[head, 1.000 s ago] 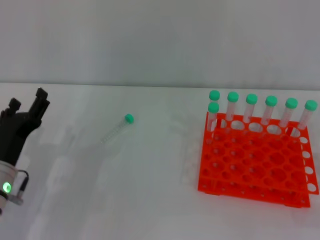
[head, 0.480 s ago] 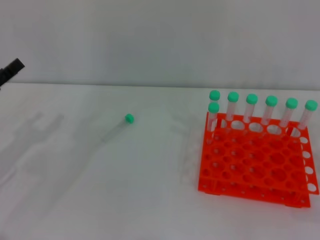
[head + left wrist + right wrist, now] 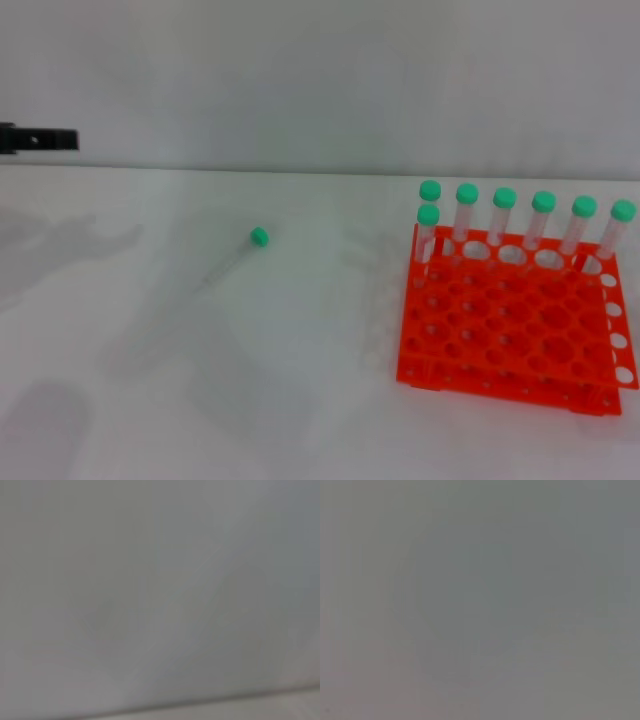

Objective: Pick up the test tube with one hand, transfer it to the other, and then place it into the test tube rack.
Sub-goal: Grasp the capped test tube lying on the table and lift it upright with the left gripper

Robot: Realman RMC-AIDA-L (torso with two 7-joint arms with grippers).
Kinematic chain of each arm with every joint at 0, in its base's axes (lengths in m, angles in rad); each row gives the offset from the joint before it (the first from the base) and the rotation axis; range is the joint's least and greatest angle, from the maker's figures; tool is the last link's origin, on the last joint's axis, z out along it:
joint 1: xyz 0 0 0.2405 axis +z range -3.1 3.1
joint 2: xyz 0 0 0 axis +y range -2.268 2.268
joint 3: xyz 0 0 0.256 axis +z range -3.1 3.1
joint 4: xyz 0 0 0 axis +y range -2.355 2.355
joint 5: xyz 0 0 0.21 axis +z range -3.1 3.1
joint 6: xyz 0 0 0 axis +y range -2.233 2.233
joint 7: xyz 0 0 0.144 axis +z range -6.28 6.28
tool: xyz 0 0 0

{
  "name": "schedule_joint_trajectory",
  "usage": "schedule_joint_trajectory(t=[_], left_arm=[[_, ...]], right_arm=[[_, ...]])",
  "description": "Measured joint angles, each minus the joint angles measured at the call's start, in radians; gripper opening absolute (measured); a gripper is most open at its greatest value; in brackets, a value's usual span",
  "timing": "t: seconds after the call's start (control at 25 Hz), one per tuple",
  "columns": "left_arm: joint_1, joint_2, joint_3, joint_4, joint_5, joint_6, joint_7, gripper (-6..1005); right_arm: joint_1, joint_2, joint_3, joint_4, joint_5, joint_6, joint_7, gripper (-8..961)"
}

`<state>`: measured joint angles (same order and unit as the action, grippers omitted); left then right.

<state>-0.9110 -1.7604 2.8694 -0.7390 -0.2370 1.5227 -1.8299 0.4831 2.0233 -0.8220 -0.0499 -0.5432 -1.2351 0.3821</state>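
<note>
The test tube [image 3: 232, 258] lies flat on the white table, left of centre, its green cap [image 3: 259, 237] pointing toward the back right. The orange test tube rack [image 3: 512, 325] stands at the right. Several look-alike green-capped tubes [image 3: 504, 218] stand upright in its back row and one more just in front at the rack's left end. Only the tip of my left gripper [image 3: 40, 138] shows at the far left edge, high above the table and well away from the tube. My right gripper is out of view. Both wrist views show only blank grey, except for the wall's bottom edge and a strip of table in the left one.
The white table [image 3: 300, 400] meets a plain grey wall at the back. The arm's faint shadows fall on the table's left side.
My left gripper has risen slightly from well above the left of the table to the far left edge at wall height, with only its tip still showing. The tube and rack have not moved.
</note>
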Motion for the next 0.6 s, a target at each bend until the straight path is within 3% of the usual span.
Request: schedule_joint_trajectory(t=[0.16, 0.24, 0.28, 0.44, 0.48, 0.52, 0.6], left_arm=[[-0.101, 0.001, -0.007, 0.039, 0.243, -0.055, -0.039, 876], [-0.155, -0.014, -0.01, 0.078, 0.369, -0.106, -0.064, 875], [-0.174, -0.024, -0.011, 0.091, 0.418, -0.129, -0.07, 875], [-0.22, -0.102, -0.015, 0.103, 0.497, -0.221, -0.06, 875], [-0.22, -0.102, -0.015, 0.103, 0.497, -0.221, -0.06, 874], [-0.232, -0.135, -0.016, 0.127, 0.511, -0.274, -0.046, 874], [-0.236, -0.142, -0.017, 0.156, 0.515, -0.29, -0.039, 874]], right_arm=[[0.015, 0.002, -0.008, 0.007, 0.0, 0.005, 0.001, 860], [0.017, 0.002, -0.008, 0.008, 0.0, 0.005, 0.001, 859], [0.019, 0.002, -0.008, 0.008, 0.0, 0.005, 0.002, 859], [0.021, 0.002, -0.008, 0.008, 0.001, 0.002, 0.002, 858], [0.021, 0.002, -0.008, 0.008, 0.002, 0.002, 0.002, 858], [0.022, 0.002, -0.008, 0.008, 0.004, 0.004, 0.002, 858], [0.022, 0.001, -0.007, 0.009, 0.006, 0.005, 0.003, 857]])
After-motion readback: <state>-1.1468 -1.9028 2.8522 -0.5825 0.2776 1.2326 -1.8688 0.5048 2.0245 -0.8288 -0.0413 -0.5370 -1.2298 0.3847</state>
